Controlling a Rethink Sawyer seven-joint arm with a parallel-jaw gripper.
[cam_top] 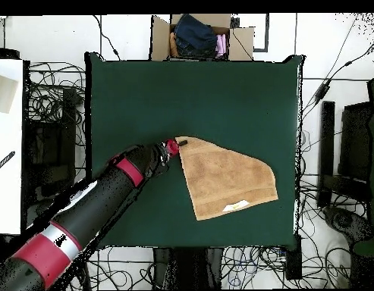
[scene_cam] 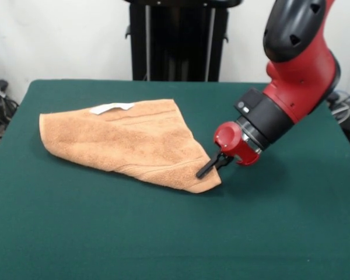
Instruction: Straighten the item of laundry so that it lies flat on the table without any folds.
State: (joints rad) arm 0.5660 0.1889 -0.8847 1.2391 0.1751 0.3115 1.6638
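Note:
The orange-tan towel [scene_cam: 128, 140] lies on the green table [scene_cam: 163, 239], left of centre. It is folded over into a rough triangle, with its white label [scene_cam: 112, 107] on top at the far edge. My gripper [scene_cam: 210, 166] reaches down from the right and sits right at the towel's near-right corner, over its edge. Whether it holds the cloth does not show. In the overhead view the towel [cam_top: 227, 178] spreads right from the gripper [cam_top: 173, 145], with the label [cam_top: 237, 205] near the table's [cam_top: 205, 91] lower edge.
The robot's pedestal [scene_cam: 178, 41] stands behind the table's far edge. In the overhead view a cardboard box of clothes [cam_top: 201, 36] sits beyond the top edge, cables lie all around the table, and a white surface [cam_top: 6, 144] is at the left.

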